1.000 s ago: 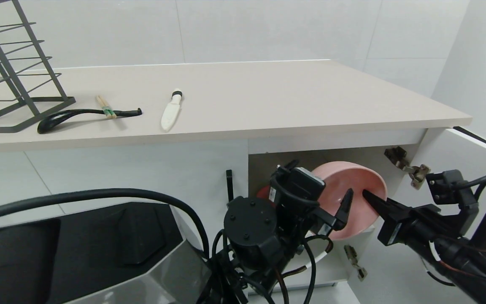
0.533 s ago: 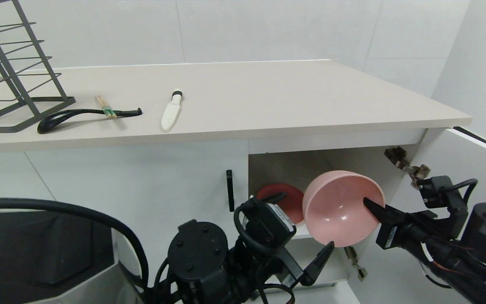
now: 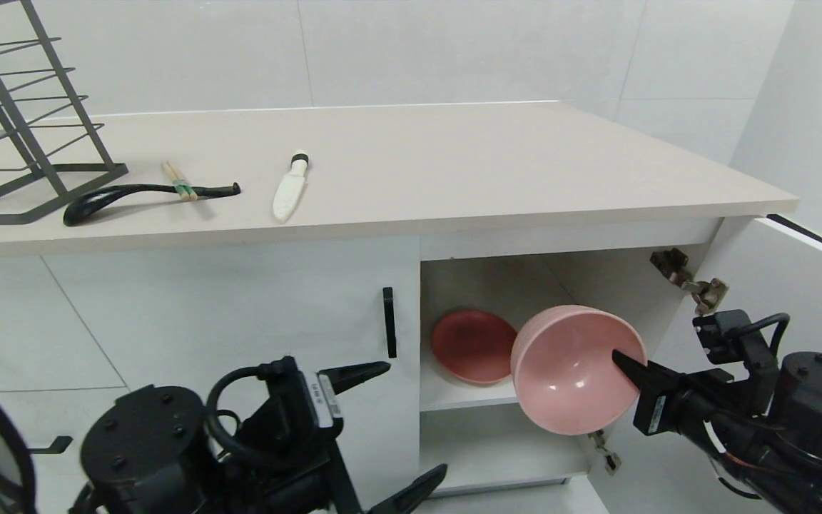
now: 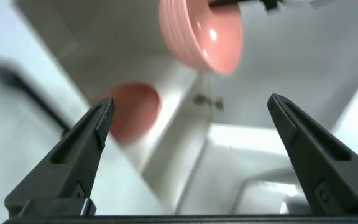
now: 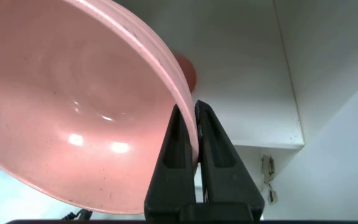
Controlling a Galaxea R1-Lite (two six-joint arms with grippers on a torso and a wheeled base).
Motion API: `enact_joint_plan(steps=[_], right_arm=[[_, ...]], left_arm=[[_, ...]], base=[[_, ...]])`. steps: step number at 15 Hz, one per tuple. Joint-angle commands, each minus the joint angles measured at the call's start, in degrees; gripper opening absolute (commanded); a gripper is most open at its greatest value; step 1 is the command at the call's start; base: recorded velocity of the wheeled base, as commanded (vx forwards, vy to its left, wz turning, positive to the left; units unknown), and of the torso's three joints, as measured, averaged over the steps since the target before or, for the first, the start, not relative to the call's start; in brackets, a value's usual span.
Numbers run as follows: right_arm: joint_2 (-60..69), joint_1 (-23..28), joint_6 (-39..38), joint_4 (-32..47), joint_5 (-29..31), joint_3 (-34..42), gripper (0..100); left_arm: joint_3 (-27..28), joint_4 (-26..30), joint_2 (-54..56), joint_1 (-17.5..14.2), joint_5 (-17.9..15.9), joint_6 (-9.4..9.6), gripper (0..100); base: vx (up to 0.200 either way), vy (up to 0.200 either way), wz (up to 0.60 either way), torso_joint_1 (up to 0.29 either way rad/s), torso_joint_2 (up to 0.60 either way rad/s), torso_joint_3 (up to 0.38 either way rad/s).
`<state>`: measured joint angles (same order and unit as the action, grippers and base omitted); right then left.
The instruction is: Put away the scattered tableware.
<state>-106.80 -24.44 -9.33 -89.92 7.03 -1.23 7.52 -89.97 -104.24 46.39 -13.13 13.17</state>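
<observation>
Tilted pink bowl [image 3: 568, 371] held at open cabinet [image 3: 482, 285]

The right gripper [image 3: 618, 355] was clamped on the pink bowl's rim. The bowl hid one edge of the red plate [image 3: 472, 346] on the shelf. The left gripper [image 3: 414, 417] hung low, spread wide, empty; its wrist view was blurred.

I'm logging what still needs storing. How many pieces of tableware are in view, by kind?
Bowls: 1, the pink bowl, gripped at its rim by the right gripper.
Plates: 1, the red plate on the cabinet shelf.
Spoons: 1, the black spoon on the counter.
Chopsticks: 1 pair.
Knives: 1, the white knife.
Total: 5.
</observation>
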Motion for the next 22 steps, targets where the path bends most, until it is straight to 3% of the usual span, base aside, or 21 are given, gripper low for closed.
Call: enact_joint_plan(steps=[1, 3, 4, 5, 7, 9, 11, 14, 15, 18, 22], right_arm=[[-0.8, -0.2, 0.0, -0.1, 0.0, 0.0, 0], [-1.0, -0.3, 0.0, -0.1, 0.0, 0.0, 0], [-1.1, -0.5, -0.7, -0.1, 0.1, -0.4, 0], [-1.0, -0.4, -0.9, -0.1, 0.1, -0.4, 0], [-1.2, -1.0, -1.0, -0.1, 0.0, -0.2, 0], [-3.7, -2.2, -0.5, -0.1, 0.0, -0.4, 0], [-7.3, -4.1, 0.8, -0.1, 0.0, -2.4, 0], [-11.7, -4.8, 1.6, -0.1, -1.7, -9.1, 0], [-12.6, -4.4, 1.7, -0.1, -2.7, -10.5, 0], [-21.6, -0.9, 1.8, 1.8, -5.7, -19.8, 0], [-23.8, 1.9, 1.7, 18.6, -9.5, -36.5, 0]], left_arm=[[-7.4, 0.0, 6.6, -3.7, -0.9, -0.07, 100], [-7.5, 0.0, 7.4, -4.9, -0.7, -0.25, 100], [-7.5, 0.0, 8.5, -9.4, -0.5, -0.07, 100], [-7.5, 0.0, 9.4, -10.4, -0.1, -0.07, 100], [-7.5, 0.0, 13.0, -13.3, 2.8, -0.07, 100], [-7.5, 0.0, 17.1, -14.1, 5.2, -0.6, 100], [-7.5, 7.8, 23.0, -14.5, 5.3, -0.95, 100], [-7.5, 30.1, 38.9, -14.7, 4.7, -1.56, 100], [-7.5, 31.8, 40.4, -14.7, 4.5, -1.56, 100], [-7.1, 28.9, 42.8, -16.2, 4.5, -1.74, 100], [-7.2, 27.5, 43.2, -16.7, 4.4, -1.65, 100]], base=[[0.0, 0.0, 0.0, 0.0, 0.0, 0.0], [0.0, 0.0, 0.0, 0.0, 0.0, 0.0], [0.0, 0.0, 0.0, 0.0, 0.0, 0.0], [0.0, 0.0, 0.0, 0.0, 0.0, 0.0], [0.0, 0.0, 0.0, 0.0, 0.0, 0.0], [0.0, 0.0, 0.0, 0.0, 0.0, 0.0], [0.0, 0.0, 0.0, 0.0, 0.0, 0.0], [0.0, 0.0, 0.0, 0.0, 0.0, 0.0], [0.0, 0.0, 0.0, 0.0, 0.0, 0.0], [0.0, 0.0, 0.0, 0.0, 0.0, 0.0], [0.0, 0.0, 0.0, 0.0, 0.0, 0.0]])
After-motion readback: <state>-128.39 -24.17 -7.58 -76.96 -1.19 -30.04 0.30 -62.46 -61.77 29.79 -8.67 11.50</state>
